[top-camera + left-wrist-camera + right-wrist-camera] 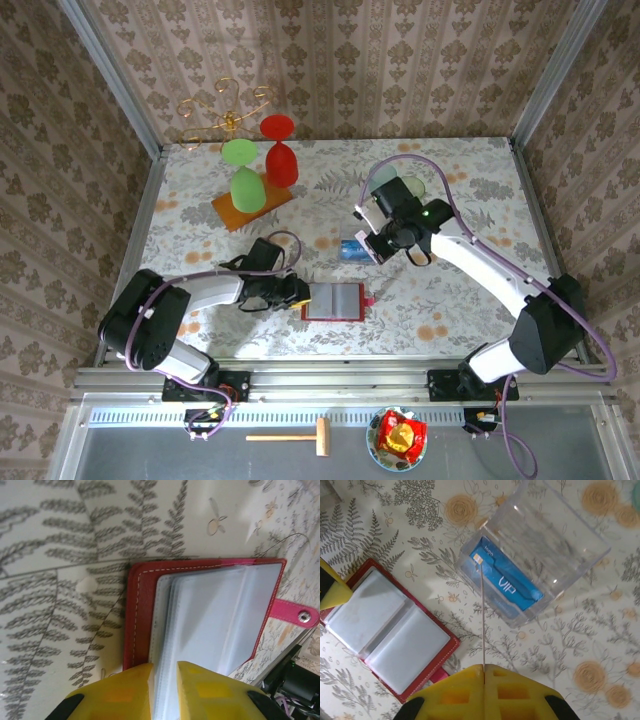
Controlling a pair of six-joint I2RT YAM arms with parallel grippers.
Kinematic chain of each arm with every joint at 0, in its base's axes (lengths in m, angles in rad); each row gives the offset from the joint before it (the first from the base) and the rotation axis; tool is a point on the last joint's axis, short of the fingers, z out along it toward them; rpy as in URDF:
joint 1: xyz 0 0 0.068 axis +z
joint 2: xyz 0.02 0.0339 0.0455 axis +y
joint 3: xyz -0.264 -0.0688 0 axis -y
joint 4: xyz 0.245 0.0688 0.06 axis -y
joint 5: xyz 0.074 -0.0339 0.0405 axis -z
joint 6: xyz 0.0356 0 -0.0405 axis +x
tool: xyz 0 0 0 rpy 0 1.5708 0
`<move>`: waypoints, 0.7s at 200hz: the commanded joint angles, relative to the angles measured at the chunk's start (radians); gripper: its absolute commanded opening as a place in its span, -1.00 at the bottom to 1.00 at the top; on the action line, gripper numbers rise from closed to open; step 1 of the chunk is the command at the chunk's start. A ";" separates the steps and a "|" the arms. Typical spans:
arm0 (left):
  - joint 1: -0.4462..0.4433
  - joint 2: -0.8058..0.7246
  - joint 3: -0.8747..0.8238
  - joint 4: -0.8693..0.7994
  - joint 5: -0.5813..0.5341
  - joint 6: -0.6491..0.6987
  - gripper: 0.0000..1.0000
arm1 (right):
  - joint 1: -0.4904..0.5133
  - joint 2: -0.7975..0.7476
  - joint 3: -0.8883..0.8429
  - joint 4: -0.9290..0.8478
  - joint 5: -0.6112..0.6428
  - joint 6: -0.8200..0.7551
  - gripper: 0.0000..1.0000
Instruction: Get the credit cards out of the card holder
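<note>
The red card holder (335, 300) lies open on the flowered table, its greyish clear pockets facing up and its red tab (295, 615) at the right. My left gripper (296, 292) sits at the holder's left edge. In the left wrist view its yellow fingers (125, 690) stand close together over the edge of the pocket pages (220, 610), with nothing pinched between them. My right gripper (375, 247) is shut on a thin pale card (482, 615), seen edge-on. The card's far end hangs over a blue credit card (505, 582) lying in a clear box. The holder (390, 630) is to its left.
The clear plastic box (555, 540) stands just beyond the holder, right of centre. An orange board (225, 212) with a green and a red glass stands at the back left, with a gold wire stand (225, 115) behind it.
</note>
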 commanded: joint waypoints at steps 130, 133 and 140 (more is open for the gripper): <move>0.043 -0.128 0.019 -0.097 -0.033 0.018 -0.58 | -0.117 0.362 0.426 -0.295 -0.144 -0.620 -1.00; 0.046 -0.130 0.019 -0.098 -0.033 0.017 -0.58 | -0.118 0.374 0.442 -0.305 -0.146 -0.630 -1.00; 0.052 -0.136 0.019 -0.104 -0.032 0.018 -0.58 | -0.120 0.405 0.475 -0.328 -0.151 -0.648 -1.00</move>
